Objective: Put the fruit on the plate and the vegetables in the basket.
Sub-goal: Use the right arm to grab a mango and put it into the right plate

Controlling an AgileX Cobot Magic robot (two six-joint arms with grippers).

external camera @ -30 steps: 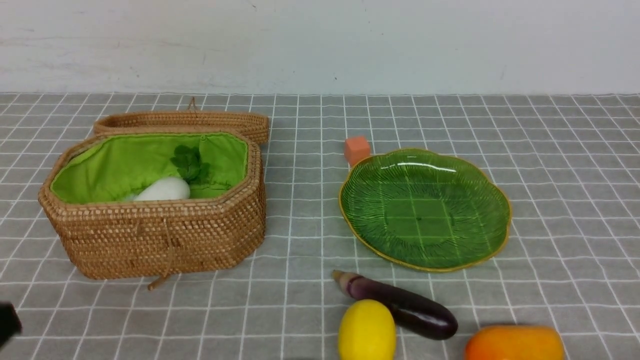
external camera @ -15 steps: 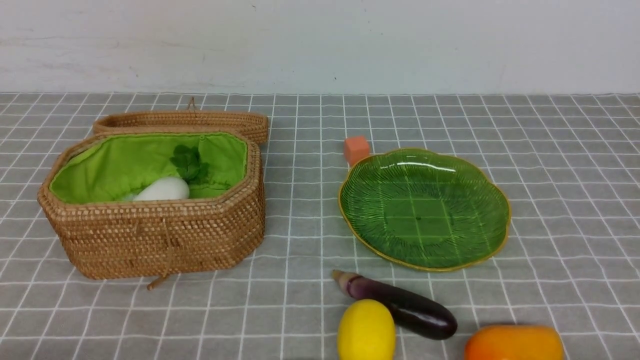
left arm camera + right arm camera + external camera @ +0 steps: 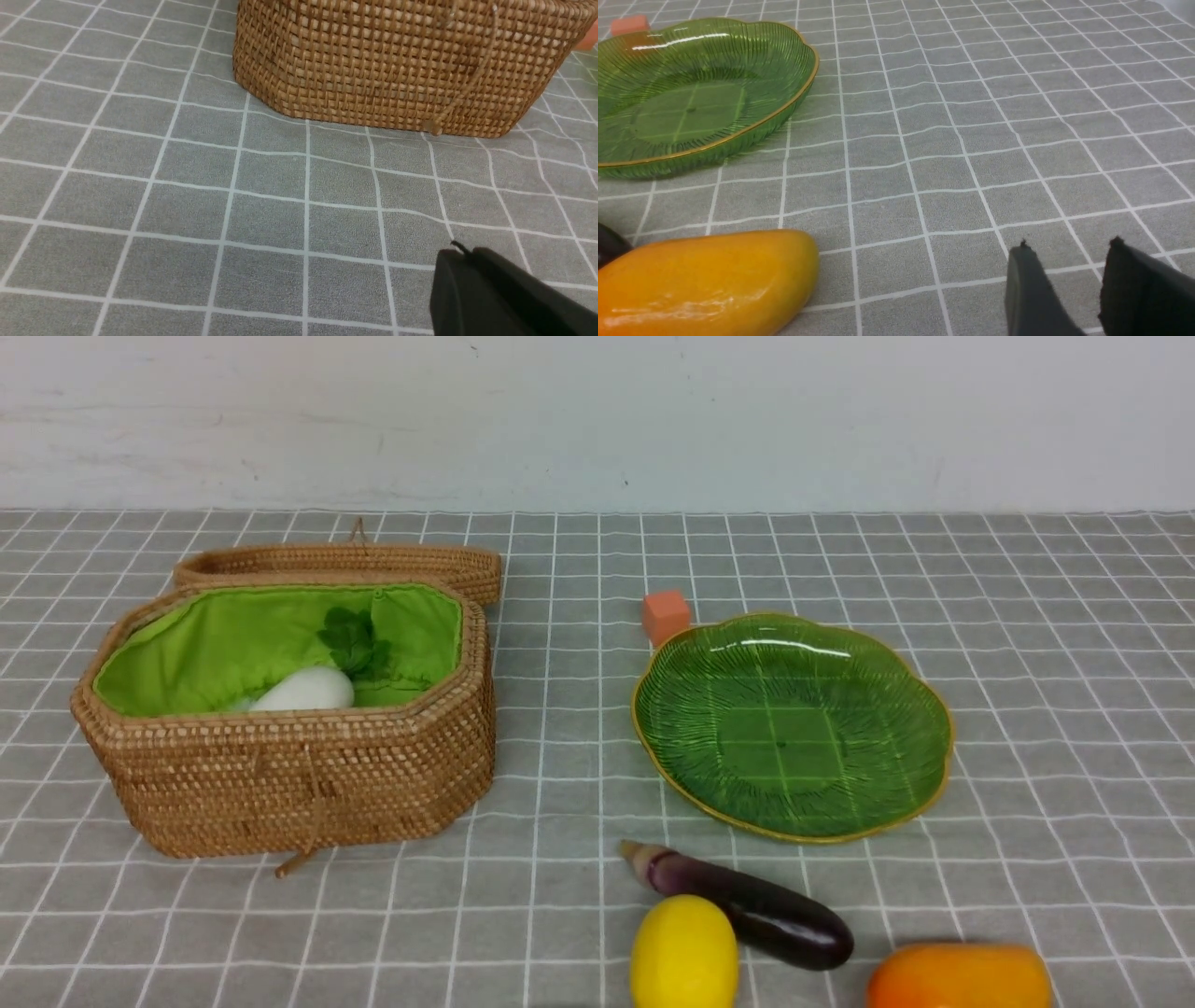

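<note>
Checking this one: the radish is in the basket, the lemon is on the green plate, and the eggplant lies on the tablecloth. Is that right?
One thing is wrong. The lemon is not on the plate; the front view shows it on the tablecloth, beside the eggplant. The radish is in the basket and the eggplant lies on the tablecloth.
</note>
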